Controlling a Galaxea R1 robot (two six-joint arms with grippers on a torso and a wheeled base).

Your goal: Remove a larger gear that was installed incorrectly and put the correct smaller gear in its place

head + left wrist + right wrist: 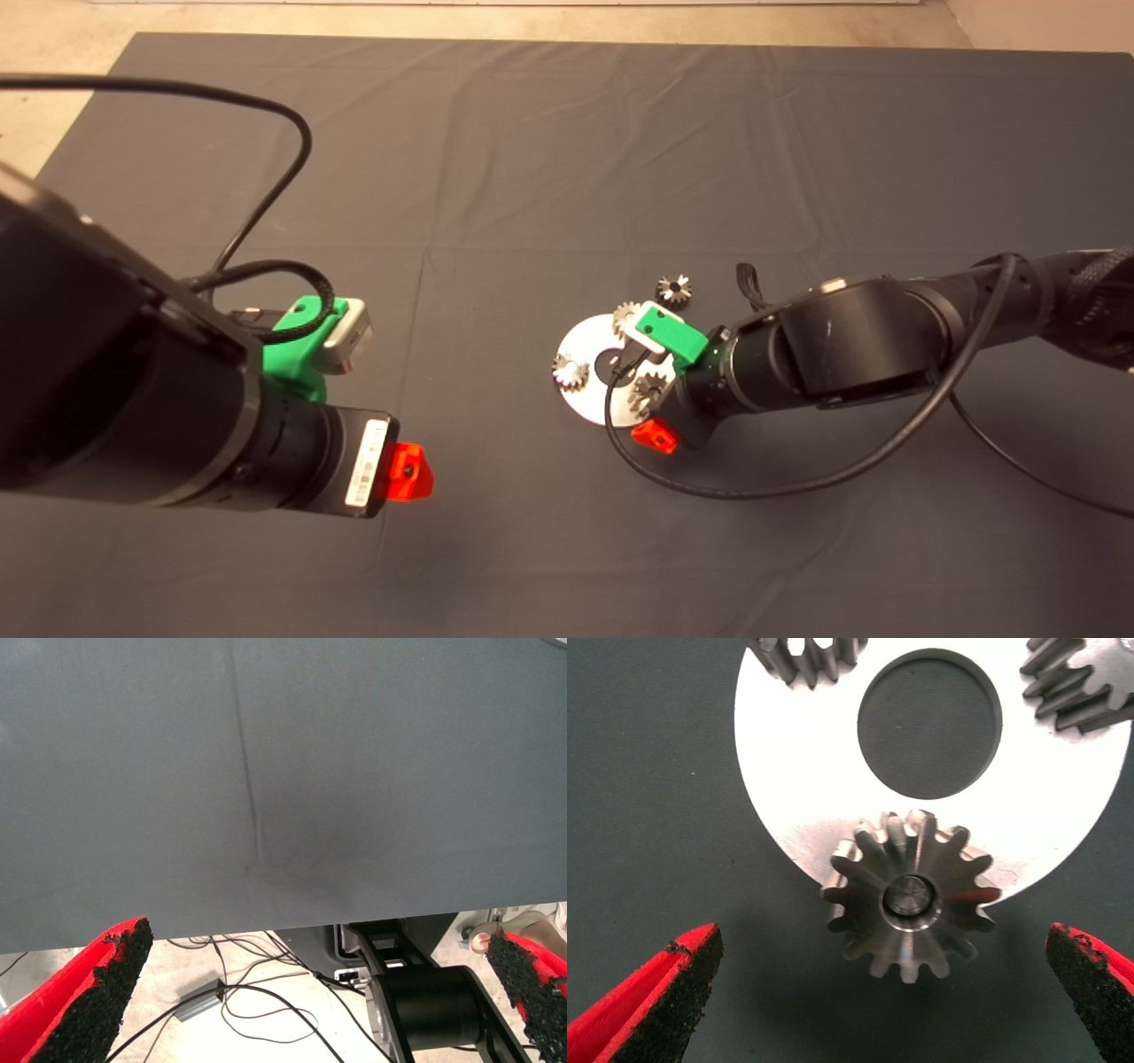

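Note:
A silver disc plate with a round centre hole lies on the mat and carries three gears on pegs. The larger gear sits on a peg at the plate's near rim and overhangs it; in the head view the right arm partly hides it. My right gripper is open, one finger on each side of this gear, not touching it; in the head view only one red finger shows. The smaller gear, dark, lies loose on the mat just beyond the plate. My left gripper is open and empty over bare mat.
Two small gears sit on the plate's other pegs; the right wrist view shows their edges. A black cable loops above the mat from the right arm. The left wrist view shows floor cables past the mat edge.

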